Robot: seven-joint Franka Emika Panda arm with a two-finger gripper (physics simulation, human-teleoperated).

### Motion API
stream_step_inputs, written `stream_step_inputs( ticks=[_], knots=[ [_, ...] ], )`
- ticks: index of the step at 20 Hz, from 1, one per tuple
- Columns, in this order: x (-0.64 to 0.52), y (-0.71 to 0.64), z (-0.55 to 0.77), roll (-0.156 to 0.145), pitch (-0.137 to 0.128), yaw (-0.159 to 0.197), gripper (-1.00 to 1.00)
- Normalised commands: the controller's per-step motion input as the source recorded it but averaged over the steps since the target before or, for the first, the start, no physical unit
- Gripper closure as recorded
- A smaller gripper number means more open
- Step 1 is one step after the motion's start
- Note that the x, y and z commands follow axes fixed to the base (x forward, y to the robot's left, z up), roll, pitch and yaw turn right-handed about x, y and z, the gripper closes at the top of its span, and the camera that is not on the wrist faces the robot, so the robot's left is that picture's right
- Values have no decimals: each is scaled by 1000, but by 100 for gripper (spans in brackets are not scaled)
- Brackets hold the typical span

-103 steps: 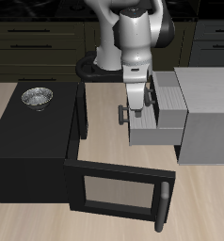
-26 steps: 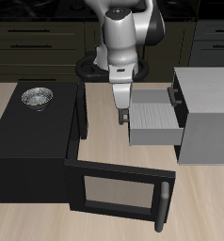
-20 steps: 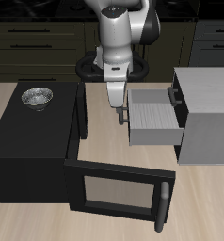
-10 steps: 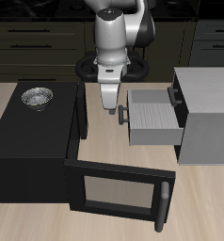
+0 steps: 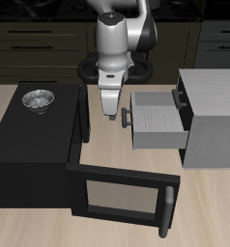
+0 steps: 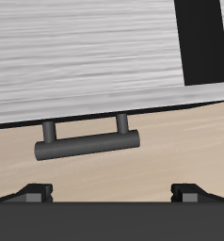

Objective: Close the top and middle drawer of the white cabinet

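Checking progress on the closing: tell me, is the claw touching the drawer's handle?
No: the claw hangs apart from the drawer's handle, with bare table showing between them.

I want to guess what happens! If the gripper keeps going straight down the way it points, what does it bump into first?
Probably the bare table. The gripper points down just beside the drawer's handle, though depth is hard to judge.

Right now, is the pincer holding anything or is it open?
Pincer: open and holding nothing, close to the drawer handle but not touching it.
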Motion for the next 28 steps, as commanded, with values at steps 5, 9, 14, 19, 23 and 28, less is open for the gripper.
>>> stream_step_inputs(
  ticks=[5, 9, 14, 19, 23, 28],
  knots=[
    [11, -30, -149, -2, 15, 3, -100],
    [55, -91, -185, -12, 13, -10, -100],
    [56, -83, -119, -13, 10, -17, -100],
    [83, -35, -70, -5, -1, -16, -100],
    [97, 11, -69, -1, -3, -10, -100],
    [118, 66, -34, 10, -13, -1, -100]
  ],
)
